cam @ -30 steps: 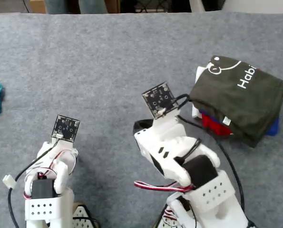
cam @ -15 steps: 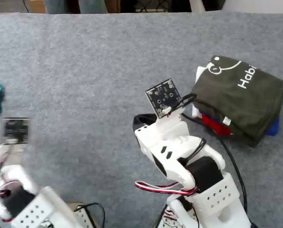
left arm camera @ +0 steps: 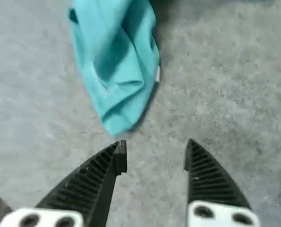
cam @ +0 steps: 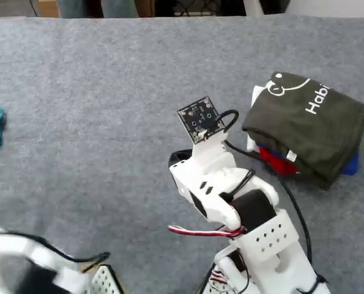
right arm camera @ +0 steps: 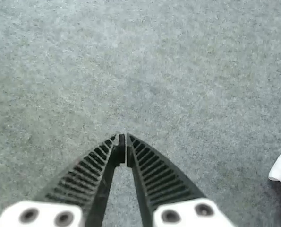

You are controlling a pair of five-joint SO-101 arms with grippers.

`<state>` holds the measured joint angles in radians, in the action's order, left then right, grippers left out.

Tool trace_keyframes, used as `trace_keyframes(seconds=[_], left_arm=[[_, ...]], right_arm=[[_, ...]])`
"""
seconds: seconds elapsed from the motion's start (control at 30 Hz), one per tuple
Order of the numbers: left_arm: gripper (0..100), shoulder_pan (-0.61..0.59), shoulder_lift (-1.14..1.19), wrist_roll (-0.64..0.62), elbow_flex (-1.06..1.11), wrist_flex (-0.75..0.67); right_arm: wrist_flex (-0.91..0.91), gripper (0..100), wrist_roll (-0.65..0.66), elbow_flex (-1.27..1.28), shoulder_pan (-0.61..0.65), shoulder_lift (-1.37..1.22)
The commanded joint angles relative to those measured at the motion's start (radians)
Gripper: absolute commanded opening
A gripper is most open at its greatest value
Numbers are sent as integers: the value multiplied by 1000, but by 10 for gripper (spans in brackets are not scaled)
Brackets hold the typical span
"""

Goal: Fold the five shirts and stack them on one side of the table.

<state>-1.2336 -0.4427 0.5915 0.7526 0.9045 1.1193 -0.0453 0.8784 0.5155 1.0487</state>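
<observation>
Bench (cam: 108,79): grey felt. Your stack (cam: 304,135) of folded shirts sits at right edge, dark green on top, red and blue beneath. Teal shirt (left arm camera: 116,66) lies crumpled at left edge. Your left gripper (left arm camera: 154,153) spread wide, empty, just short of teal shirt. Your right gripper (right arm camera: 122,142) pinched closed on nothing, over bare felt near stack.

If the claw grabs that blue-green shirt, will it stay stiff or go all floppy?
Probably floppy: the teal shirt lies crumpled in soft folds, so it would likely droop from the open left claw. It looks thin, so likely light. Pushed, it would probably bunch up rather than slide, since the grey table cover looks fuzzy.
</observation>
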Motion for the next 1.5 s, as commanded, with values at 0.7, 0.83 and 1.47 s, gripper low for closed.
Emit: trace_keyframes(seconds=[0.7, 0.83, 1.47], left_arm=[[134, -30, 793, -29, -573, 6], [29, -24, 773, -29, -601, 66], [28, 967, -84, -64, -676, 755]], right_arm=[[5, 15, 2, -53, 9, -2], [2, 15, 2, -53, 9, -4], [8, 15, -5, -88, -133, -7]])
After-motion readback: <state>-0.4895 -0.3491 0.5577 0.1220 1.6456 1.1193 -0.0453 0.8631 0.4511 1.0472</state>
